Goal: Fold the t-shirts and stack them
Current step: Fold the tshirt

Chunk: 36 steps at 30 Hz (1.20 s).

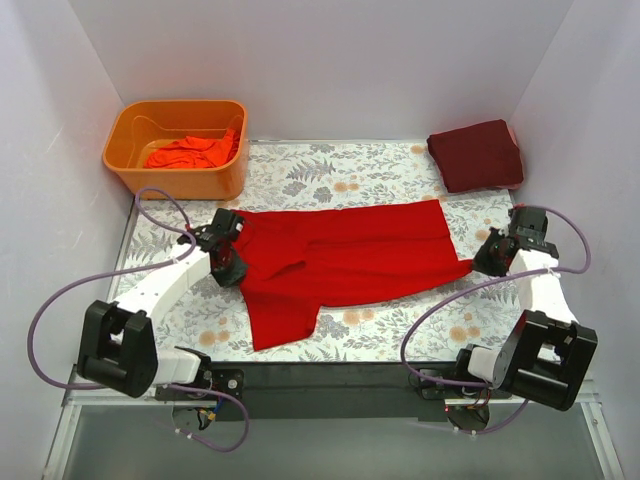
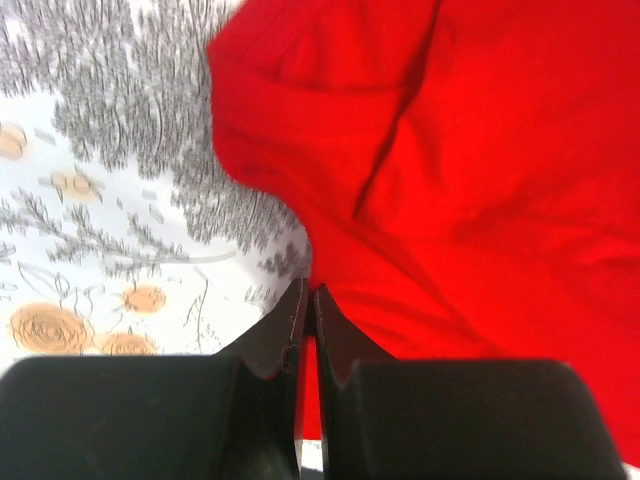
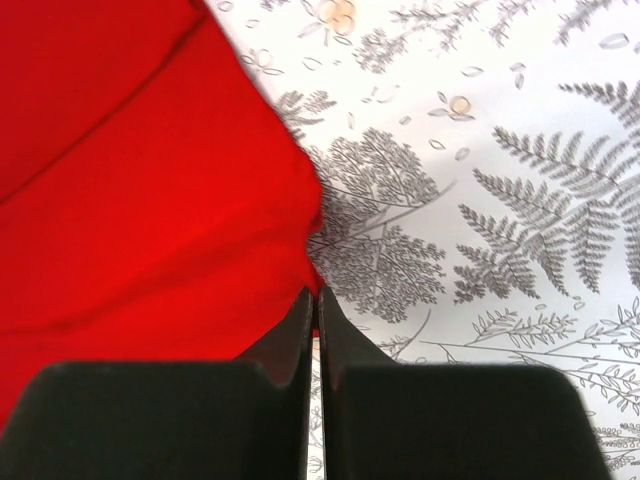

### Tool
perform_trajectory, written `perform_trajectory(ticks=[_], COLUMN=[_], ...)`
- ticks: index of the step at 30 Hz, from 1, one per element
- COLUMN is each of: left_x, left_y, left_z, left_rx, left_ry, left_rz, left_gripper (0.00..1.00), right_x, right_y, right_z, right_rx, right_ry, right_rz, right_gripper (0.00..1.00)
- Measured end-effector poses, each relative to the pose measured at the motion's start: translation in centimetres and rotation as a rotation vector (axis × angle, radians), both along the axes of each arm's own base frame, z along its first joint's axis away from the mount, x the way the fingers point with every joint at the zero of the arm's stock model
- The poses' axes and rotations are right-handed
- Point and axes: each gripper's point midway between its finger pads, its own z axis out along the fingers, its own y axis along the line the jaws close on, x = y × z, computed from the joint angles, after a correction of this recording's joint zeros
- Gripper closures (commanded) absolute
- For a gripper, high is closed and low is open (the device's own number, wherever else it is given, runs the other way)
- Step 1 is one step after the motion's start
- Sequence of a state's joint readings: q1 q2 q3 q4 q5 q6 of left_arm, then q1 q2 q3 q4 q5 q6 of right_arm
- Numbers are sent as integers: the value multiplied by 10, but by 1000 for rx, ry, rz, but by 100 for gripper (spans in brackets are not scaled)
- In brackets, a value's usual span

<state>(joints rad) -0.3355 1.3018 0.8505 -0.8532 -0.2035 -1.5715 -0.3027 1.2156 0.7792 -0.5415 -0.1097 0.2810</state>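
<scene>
A bright red t-shirt [image 1: 345, 255] lies stretched across the middle of the floral table, one sleeve hanging toward the near edge. My left gripper [image 1: 228, 262] is shut on the shirt's left edge [image 2: 330, 230]; red cloth shows between its fingers. My right gripper [image 1: 487, 262] is shut on the shirt's right corner [image 3: 160, 200], which is pulled to a point. A folded dark maroon t-shirt [image 1: 476, 154] lies at the far right corner. Orange-red t-shirts [image 1: 190, 150] lie crumpled in the tub.
The orange plastic tub [image 1: 175, 178] stands at the far left corner. White walls close in the table on three sides. The floral table cover [image 1: 340, 175] shows behind the red shirt, and a black bar runs along the near edge.
</scene>
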Motion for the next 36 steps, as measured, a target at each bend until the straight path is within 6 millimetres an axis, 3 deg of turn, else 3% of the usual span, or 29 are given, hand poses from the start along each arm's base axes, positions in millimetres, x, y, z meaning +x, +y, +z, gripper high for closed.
perform_trajectory(ticks=[4,14,19,26,36], left_x=[19,51,69,86,114], left_y=[10,43,45,44,43], left_z=[1,9,5,-10,11], left_rx=[18,22,30,45,44], left_ry=[12,-6,4,47,-31], left_rz=[19,87,84,75,79], left_gripper=[100,100,100,100,100], right_x=[16,37,53,60,63], right_y=[3,12,21,13,8], right_z=[5,-10,-13,-26,-37], right_rx=[-16,-34,-68,-114,-133], right_ry=[7,78,90,129,159], right_rz=[36,97,144,129,119], right_gripper=[99,99,99,99,99])
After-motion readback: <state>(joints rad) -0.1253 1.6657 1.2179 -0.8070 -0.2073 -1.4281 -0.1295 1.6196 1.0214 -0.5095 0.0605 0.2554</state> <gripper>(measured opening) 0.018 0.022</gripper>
